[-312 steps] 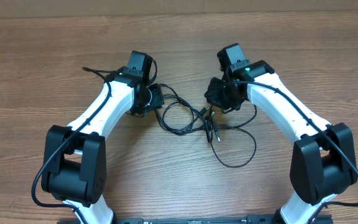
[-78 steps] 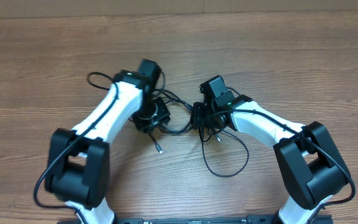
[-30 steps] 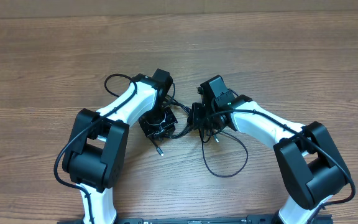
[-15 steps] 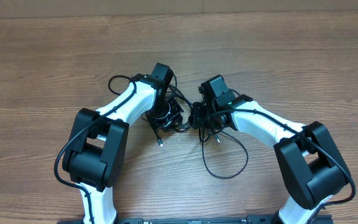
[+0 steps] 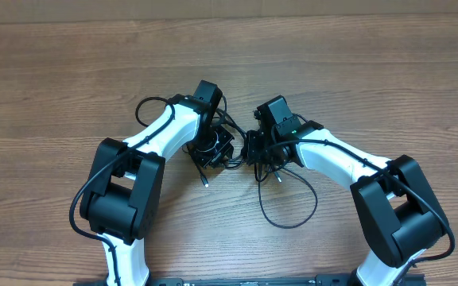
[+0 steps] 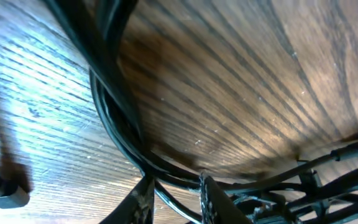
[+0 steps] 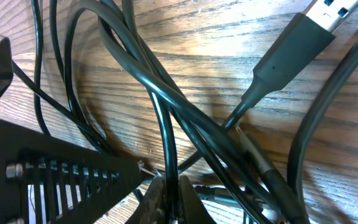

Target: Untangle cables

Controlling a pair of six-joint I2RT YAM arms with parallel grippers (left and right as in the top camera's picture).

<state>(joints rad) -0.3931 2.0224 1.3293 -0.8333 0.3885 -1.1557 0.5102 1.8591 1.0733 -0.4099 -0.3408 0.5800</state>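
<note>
Working on tangled cables (image 5: 289, 199): two tools, left (image 5: 215, 151) and right (image 5: 254, 151).

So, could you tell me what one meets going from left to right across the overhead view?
Left arm's black base → left gripper → right gripper → loose cable loop on the table → right arm's black base.

Two arms (image 5: 161, 131), several tangled cables (image 5: 289, 208)
</note>
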